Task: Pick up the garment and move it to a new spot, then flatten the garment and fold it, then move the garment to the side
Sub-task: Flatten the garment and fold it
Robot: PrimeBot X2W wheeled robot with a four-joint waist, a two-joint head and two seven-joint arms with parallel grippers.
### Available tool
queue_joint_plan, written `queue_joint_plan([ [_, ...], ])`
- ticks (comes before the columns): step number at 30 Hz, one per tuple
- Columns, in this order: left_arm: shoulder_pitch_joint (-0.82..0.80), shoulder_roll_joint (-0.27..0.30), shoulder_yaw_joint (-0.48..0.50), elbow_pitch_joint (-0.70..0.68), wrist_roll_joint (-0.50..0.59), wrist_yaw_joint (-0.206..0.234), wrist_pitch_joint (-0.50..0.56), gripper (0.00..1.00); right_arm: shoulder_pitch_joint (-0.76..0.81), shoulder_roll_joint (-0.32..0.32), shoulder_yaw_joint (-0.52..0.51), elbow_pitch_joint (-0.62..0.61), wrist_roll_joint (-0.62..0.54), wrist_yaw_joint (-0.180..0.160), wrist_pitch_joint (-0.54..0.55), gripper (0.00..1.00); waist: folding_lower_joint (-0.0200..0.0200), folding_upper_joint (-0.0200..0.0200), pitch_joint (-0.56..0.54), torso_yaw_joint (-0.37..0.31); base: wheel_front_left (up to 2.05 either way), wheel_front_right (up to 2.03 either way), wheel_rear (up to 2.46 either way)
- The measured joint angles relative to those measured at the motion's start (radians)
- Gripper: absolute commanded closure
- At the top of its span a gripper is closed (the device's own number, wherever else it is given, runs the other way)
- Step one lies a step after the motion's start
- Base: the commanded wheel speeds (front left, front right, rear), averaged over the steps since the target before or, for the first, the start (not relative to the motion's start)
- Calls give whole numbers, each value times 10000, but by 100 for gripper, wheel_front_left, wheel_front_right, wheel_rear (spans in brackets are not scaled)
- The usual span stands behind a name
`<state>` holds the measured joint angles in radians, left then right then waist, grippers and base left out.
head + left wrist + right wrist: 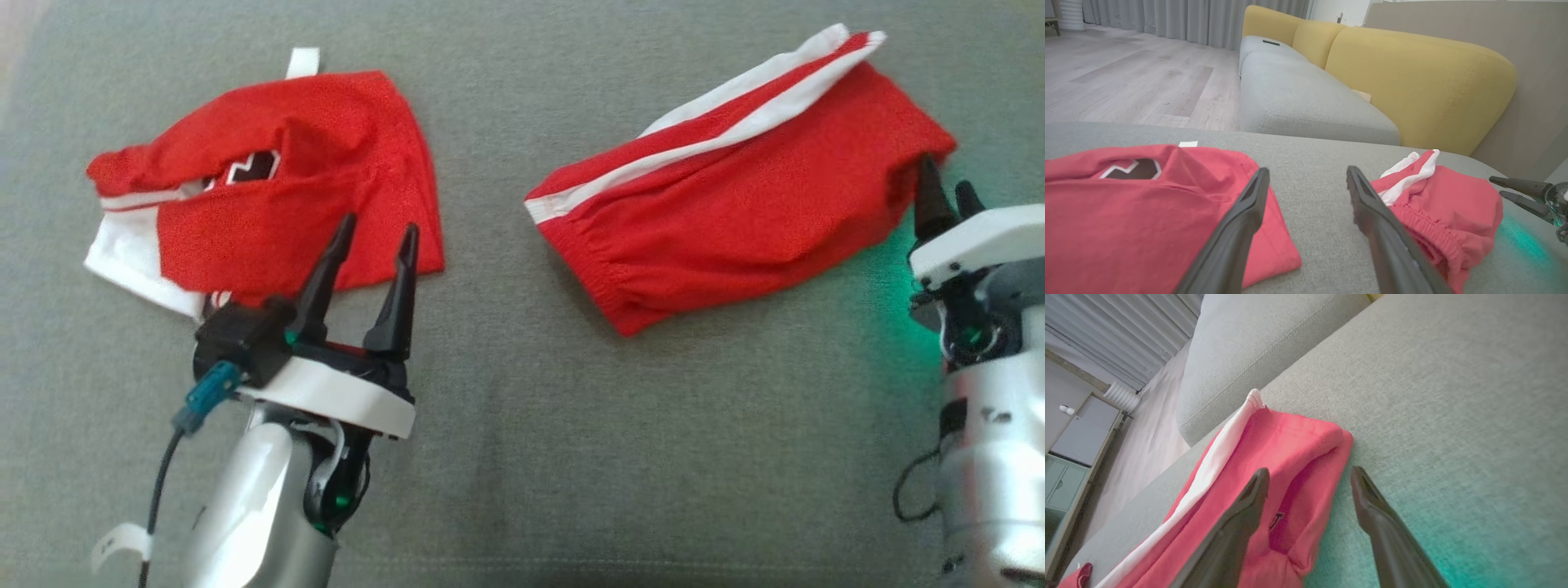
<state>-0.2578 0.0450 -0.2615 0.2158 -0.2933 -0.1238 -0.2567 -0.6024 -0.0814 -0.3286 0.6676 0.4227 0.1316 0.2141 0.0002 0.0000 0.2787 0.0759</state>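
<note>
Left hand gapes wide, empty, over the near edge of the red shirt. Right hand, equally wide and empty, sits at the right end of the shorts. Both garments lie on a grey sofa; beyond it are a wood floor and curtains.

My left gripper covers part of the near hem of the shirt; a fold hides most of its logo. On the shorts, 1 dark mark is too small to read.
</note>
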Motion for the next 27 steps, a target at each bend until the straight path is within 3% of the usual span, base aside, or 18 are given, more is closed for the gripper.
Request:
queue_joint_plan([
  [13, -260, -19, -324, -63, -113, -6, 0, 0, -1803, -163, -2485, 2288, -1918, 0, 520, 0, -2, 0, 420, 668, 0, 0, 0],
  [25, -382, -23, -416, -157, -267, -6, 0, 0, -2901, -295, -2888, 2884, -2531, 0, 989, 0, -2, 0, 795, 848, 0, 0, 0],
  [26, -386, -23, -416, -157, -267, -6, 0, 0, -2919, -297, -2871, 2911, -2589, 0, 988, 19, -2, 0, 805, 840, 0, 0, 0],
  [27, -391, -23, -418, -157, -267, -6, 0, 0, -2932, -303, -2834, 2936, -2638, 0, 986, 75, -2, 0, 814, 827, 0, 0, 0],
])
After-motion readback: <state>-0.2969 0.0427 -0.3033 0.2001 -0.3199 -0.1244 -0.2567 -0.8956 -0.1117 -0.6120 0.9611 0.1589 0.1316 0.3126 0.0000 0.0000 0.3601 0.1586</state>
